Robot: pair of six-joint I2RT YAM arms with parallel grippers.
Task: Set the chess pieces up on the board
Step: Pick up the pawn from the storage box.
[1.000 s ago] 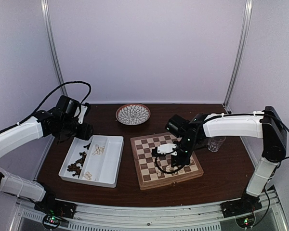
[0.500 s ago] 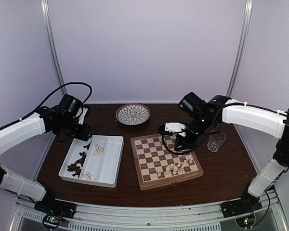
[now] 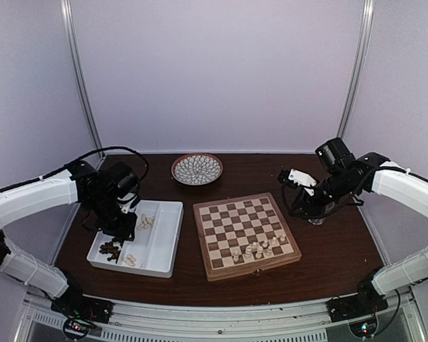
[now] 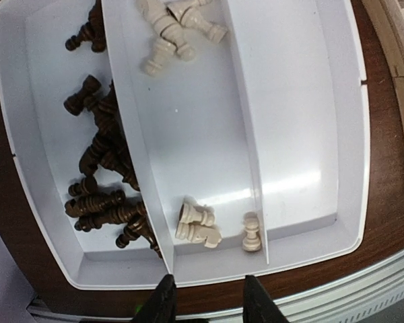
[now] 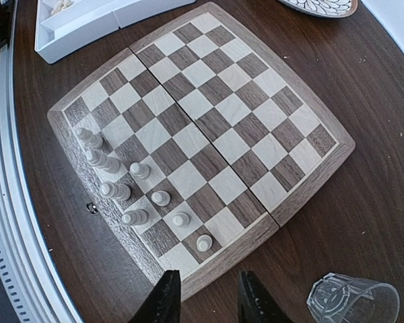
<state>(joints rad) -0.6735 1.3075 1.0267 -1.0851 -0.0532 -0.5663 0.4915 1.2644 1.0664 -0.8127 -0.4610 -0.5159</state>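
Step in hand, by my reading: left arm fetching another cream piece from the tray (image 4: 353, 134), which sits toward the left near corner of the table (image 3: 328, 249).

- Left end effector (image 4: 209, 303): fingers spread, nothing between them. It hangs over the near end of the tray's middle compartment.
- Loose cream pieces (image 4: 198, 225) lie on their sides just ahead of the fingertips. One more (image 4: 251, 232) lies apart, close against the divider wall. A further cream heap is at the far end.
- Dark pieces (image 4: 104, 168) are piled in the compartment on the left; the compartment on the right is bare.
- To do it well: take the lone piece, not the cluster. Come straight down, straddle its body, and keep the outer finger off the divider. Close gently, since the pieces are small and round and likely to roll.
- Board (image 3: 246, 235): mid-table toward the near edge, well apart from the left end effector.
- Standing cream pieces (image 5: 140, 169) fill part of the two rows at the board's near right corner.
- Right end effector (image 5: 205, 299): fingers parted, empty, off the board's right edge, near a glass (image 5: 353, 296).
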